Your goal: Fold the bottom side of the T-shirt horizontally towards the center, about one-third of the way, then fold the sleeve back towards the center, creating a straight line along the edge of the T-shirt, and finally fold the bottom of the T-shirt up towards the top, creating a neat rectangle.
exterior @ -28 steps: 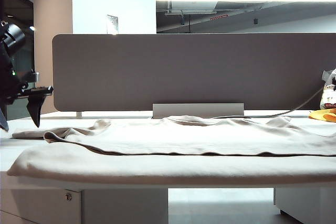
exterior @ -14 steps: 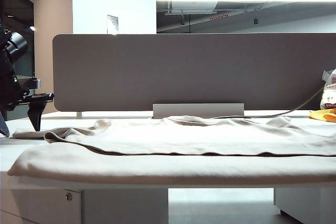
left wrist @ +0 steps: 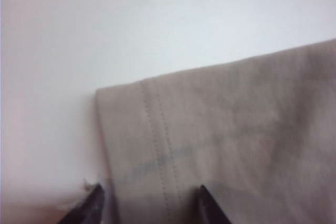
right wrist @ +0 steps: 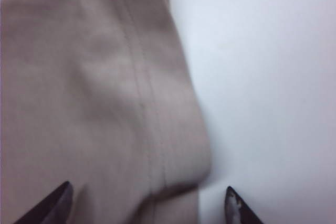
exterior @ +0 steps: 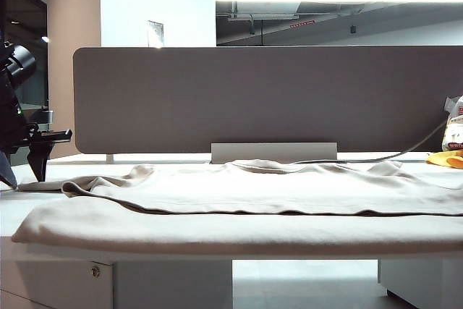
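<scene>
**Both grippers down at the shirt's 2 ends**

I am looking at the T-shirt (exterior: 239, 204) lying flat across the white table (exterior: 173, 257), nearly as wide as the tabletop, with 1 long side already lying folded over the middle and its near edge drooping over the table's front. The stitched hem (left wrist: 157, 145) is showing in both wrist views (a double line of stitching, somewhat blurred).

I am seeing the left gripper (left wrist: 149, 205) sitting over the hemmed corner at the left end of the table, its 2 fingertips (left wrist: 89, 208) straddling the hem with a moderate gap; no cloth is pinched between them. In the exterior view that gripper (exterior: 25, 168) is pointing down just at the cloth's left tip.

The right gripper (right wrist: 147, 205) is standing wide, its tips either side of a rounded hem fold, holding nothing. It is outside the exterior view.

Behind the shirt a grey divider panel (exterior: 268, 99) is standing, and a yellow-and-white bag (exterior: 452, 142) is sitting at the far right.
</scene>
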Action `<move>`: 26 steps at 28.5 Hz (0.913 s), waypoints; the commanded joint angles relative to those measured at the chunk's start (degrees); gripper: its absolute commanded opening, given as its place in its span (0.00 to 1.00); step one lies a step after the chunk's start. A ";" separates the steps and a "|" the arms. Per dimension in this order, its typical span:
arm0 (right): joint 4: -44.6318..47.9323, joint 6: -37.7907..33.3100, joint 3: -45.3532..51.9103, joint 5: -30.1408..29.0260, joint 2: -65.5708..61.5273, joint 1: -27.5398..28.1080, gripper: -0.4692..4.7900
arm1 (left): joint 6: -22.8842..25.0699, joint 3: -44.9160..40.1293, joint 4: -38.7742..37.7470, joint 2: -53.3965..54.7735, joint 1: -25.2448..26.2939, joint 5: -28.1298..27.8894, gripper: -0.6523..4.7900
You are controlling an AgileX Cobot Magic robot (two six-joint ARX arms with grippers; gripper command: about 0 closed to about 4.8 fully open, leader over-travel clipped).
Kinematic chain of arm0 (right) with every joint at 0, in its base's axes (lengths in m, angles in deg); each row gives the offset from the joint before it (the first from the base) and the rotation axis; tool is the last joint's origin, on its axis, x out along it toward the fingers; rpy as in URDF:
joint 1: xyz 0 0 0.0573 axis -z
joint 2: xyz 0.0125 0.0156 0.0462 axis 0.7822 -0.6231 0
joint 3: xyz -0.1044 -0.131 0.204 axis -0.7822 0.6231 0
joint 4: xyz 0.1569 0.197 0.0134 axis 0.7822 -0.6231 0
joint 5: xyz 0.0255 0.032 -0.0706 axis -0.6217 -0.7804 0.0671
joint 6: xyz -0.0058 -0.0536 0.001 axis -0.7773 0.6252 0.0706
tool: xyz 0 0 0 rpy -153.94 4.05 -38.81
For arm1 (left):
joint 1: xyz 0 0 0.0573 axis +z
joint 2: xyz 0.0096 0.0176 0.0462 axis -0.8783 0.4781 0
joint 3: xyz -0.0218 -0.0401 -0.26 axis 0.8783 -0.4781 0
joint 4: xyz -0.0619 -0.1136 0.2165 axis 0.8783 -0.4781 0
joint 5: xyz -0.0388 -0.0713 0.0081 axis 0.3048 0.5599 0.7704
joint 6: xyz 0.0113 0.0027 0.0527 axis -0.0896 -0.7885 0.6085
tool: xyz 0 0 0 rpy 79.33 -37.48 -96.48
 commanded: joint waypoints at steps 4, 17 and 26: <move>-1.77 -0.22 0.13 -0.74 -2.75 0.09 0.48 | 0.04 -0.26 -2.03 0.52 -0.20 0.44 0.44; 0.28 0.24 0.13 -3.98 -3.06 0.09 0.09 | 1.77 -0.26 -0.26 0.50 -0.28 3.50 0.11; -0.79 0.24 -2.67 -9.51 -1.99 -1.07 0.09 | 1.79 0.22 0.11 0.02 -1.53 8.63 0.11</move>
